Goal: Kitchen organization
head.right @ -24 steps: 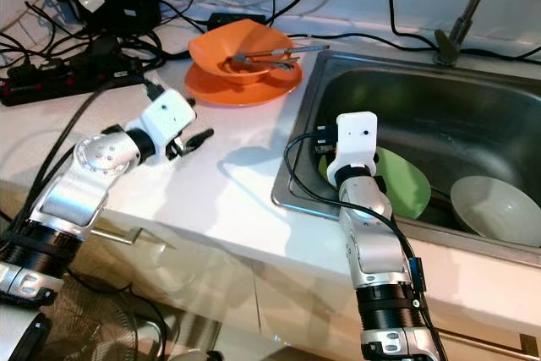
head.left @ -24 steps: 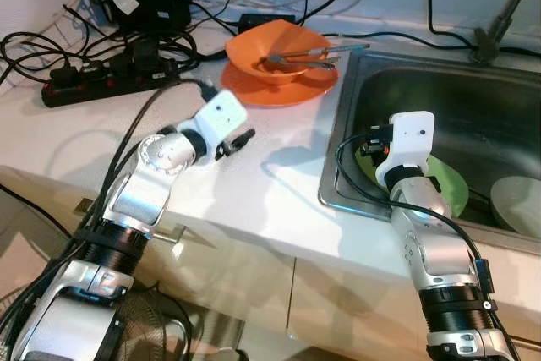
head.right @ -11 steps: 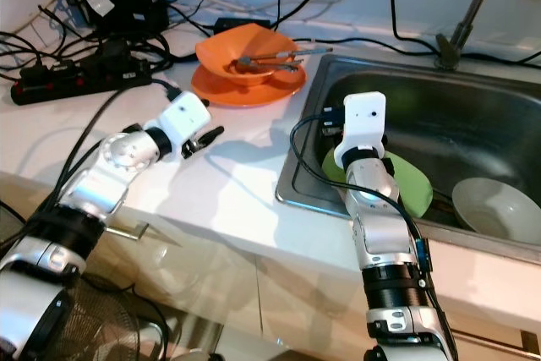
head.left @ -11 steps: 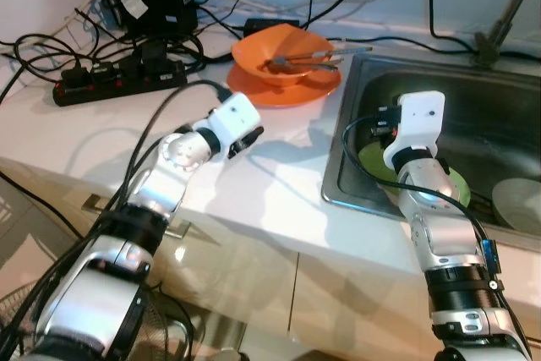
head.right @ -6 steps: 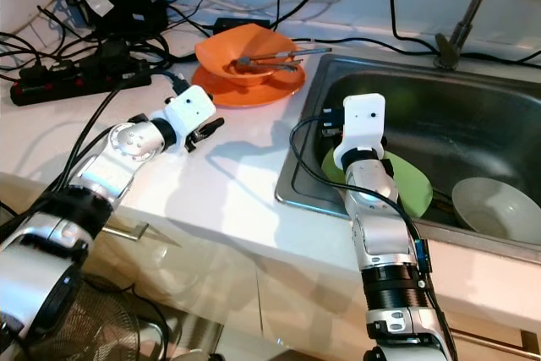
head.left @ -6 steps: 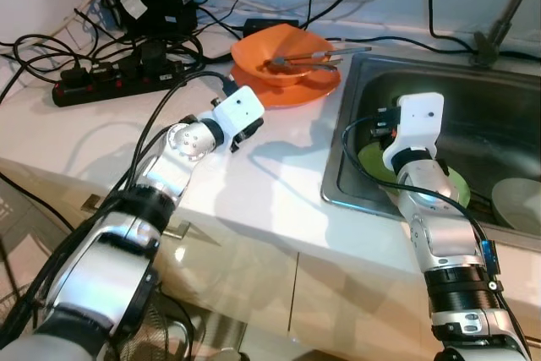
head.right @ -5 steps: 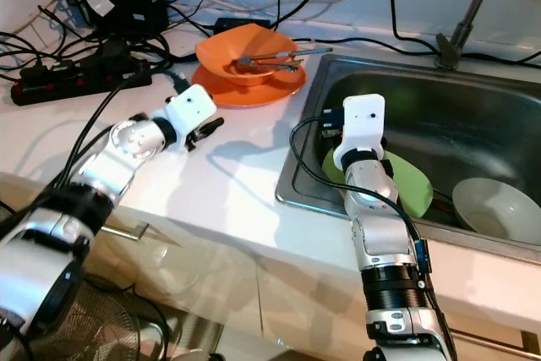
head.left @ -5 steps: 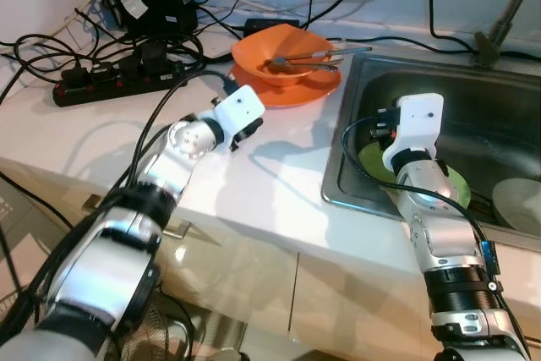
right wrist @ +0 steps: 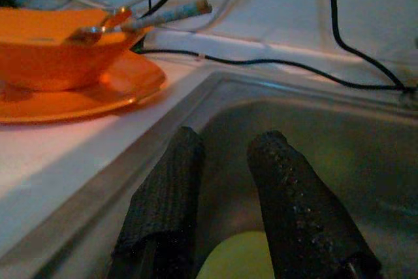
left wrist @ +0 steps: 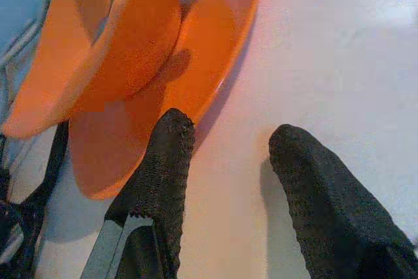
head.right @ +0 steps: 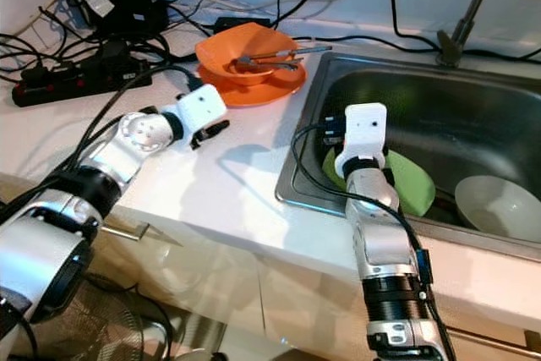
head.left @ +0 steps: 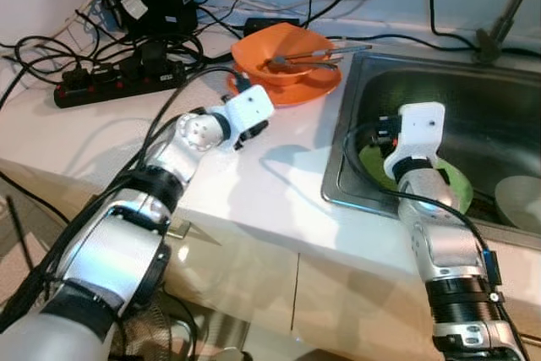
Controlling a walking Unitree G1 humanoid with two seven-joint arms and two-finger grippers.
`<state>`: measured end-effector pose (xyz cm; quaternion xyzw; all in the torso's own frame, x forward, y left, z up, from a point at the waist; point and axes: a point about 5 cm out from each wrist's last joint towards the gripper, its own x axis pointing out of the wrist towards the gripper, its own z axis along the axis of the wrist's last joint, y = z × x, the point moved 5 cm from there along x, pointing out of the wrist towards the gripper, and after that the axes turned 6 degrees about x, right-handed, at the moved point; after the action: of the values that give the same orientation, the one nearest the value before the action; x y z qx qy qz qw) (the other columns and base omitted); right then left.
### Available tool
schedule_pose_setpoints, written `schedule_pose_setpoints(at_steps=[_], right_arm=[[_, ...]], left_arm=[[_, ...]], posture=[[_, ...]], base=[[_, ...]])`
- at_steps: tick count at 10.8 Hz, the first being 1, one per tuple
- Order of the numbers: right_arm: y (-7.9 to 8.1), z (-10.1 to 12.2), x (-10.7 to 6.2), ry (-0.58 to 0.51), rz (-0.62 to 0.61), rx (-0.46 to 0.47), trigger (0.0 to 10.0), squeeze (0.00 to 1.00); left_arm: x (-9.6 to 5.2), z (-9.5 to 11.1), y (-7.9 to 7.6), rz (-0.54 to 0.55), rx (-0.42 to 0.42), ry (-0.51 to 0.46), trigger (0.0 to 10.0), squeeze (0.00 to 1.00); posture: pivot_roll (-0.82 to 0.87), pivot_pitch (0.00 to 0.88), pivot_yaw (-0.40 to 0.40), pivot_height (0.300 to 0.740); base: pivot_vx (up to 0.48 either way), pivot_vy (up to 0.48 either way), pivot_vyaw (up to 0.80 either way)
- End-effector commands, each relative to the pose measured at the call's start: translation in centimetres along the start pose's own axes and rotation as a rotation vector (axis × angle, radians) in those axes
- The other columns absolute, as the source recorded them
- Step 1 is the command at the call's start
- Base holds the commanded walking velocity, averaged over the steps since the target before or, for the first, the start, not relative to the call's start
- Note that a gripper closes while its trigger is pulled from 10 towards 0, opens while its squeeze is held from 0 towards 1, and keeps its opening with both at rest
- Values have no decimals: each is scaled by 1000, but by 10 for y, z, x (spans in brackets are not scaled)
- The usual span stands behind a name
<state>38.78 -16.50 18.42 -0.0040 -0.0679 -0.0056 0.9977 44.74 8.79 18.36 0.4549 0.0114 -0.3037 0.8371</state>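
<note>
- Since the earlier frames my left gripper (left wrist: 225,142) had travelled across the white countertop (head.left: 279,183) toward the orange dishes, ending just beside the near edge of the orange plate (head.left: 317,88).
- My left fingers (left wrist: 166,161) were spread apart with bare counter between them and nothing held; one fingertip overlapped the plate's rim in the wrist view, though I could not tell whether it touched.
- An orange bowl (head.left: 292,44) sat on that plate, and metal utensils (head.left: 308,58) lay across the bowl, their handles pointing toward the sink.
- My right gripper (right wrist: 225,161) had stayed at about the same height at the near left corner of the stainless sink (head.right: 507,99).
- My right fingers (right wrist: 290,207) stood slightly parted and empty, pointing along the sink's inner wall.
- A green plate (head.right: 410,179) lay on the sink floor just under and beyond my right wrist, partly hidden by it; a pale green sliver of it showed between my fingers in the wrist view.
- A white bowl (head.right: 499,205) rested in the sink on the far right, just beside the green plate.
- At the back left of the counter lay a black power strip (head.left: 110,86), a black charger box (head.left: 152,6) and a tangle of black cables (head.left: 51,48).
- A faucet stem (head.left: 503,19) rose behind the sink at the back right.
</note>
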Motion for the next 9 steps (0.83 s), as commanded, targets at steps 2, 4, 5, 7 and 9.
schedule_pose_setpoints(at_steps=[2, 4, 5, 7, 9], right_arm=[[-4, -2, -11, 12, -24, 12, 10000, 0], [-3, -3, -17, 20, -25, 19, 10000, 0], [-1, -2, -19, 24, -22, 21, 10000, 0], [-1, 5, -24, 20, -13, 20, 10000, 0], [-2, 9, -30, 26, -5, 14, 10000, 0]], left_arm=[[4, 9, 4, 3, 71, 1, 10000, 0], [6, 10, 4, 33, 115, 18, 10000, 0], [8, 9, 0, 36, 132, 26, 10000, 0], [11, 9, -6, 43, 180, 46, 10000, 0], [13, 8, -5, 64, 257, 84, 10000, 0]], posture=[[67, 124, 113, 740], [58, 143, 110, 740], [51, 150, 104, 740], [29, 164, 89, 740], [2, 175, 68, 740]], base=[[0, 0, 0], [0, 0, 0], [0, 0, 0], [0, 0, 0], [0, 0, 0]])
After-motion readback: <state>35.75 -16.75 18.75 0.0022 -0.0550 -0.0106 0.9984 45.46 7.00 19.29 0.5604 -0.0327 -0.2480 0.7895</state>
